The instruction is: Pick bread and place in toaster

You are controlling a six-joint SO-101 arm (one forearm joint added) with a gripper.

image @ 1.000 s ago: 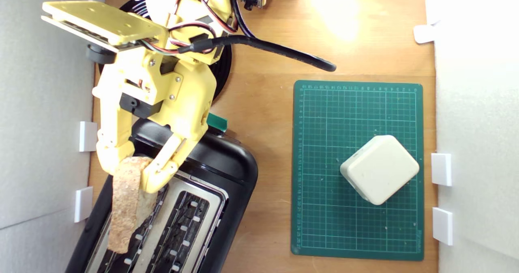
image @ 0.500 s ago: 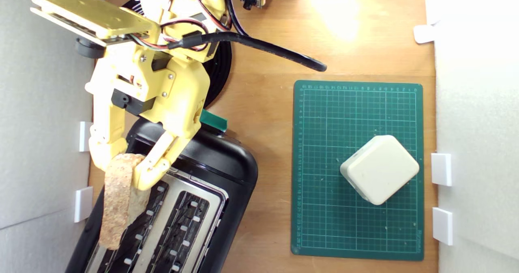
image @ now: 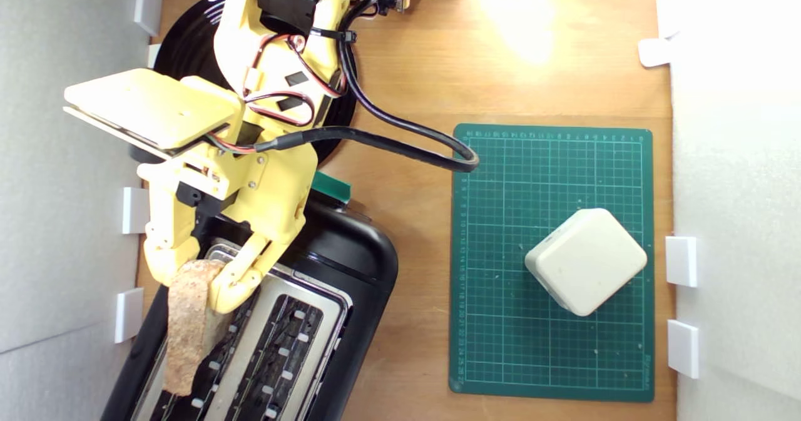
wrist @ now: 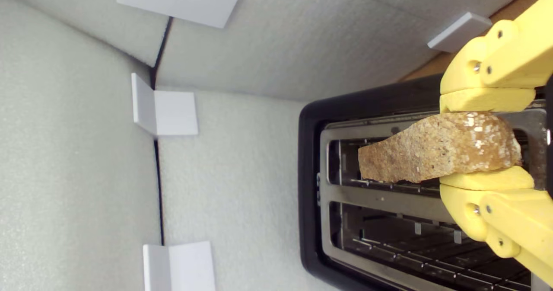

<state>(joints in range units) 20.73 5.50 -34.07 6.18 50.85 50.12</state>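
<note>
My yellow gripper point(image: 191, 280) is shut on the bread point(image: 186, 327), a thin brown slab seen edge-on with a rough crust. The bread point(wrist: 436, 155) hangs over the slot of the black toaster point(image: 350, 252) nearer the exterior view's left, lined up along it. The wrist view shows both yellow fingertips point(wrist: 486, 100) clamped on the bread's crust just above the silver top plate point(wrist: 380, 198). The toaster's teal-green lever knob point(image: 331, 187) pokes out beside my wrist. I cannot tell whether the bread's lower edge has entered the slot.
A round glossy black plate point(image: 188, 45) lies under my arm at the back. A green cutting mat point(image: 500, 321) holds a cream rounded block point(image: 586, 261) on the exterior view's right. White foam walls with white clips point(image: 134, 210) stand close beside the toaster. A black cable point(image: 388, 144) loops toward the mat.
My gripper with the bread has shifted slightly right and come lower over the toaster's left slot. The arm has folded forward and the black cable now droops to the mat's corner.
</note>
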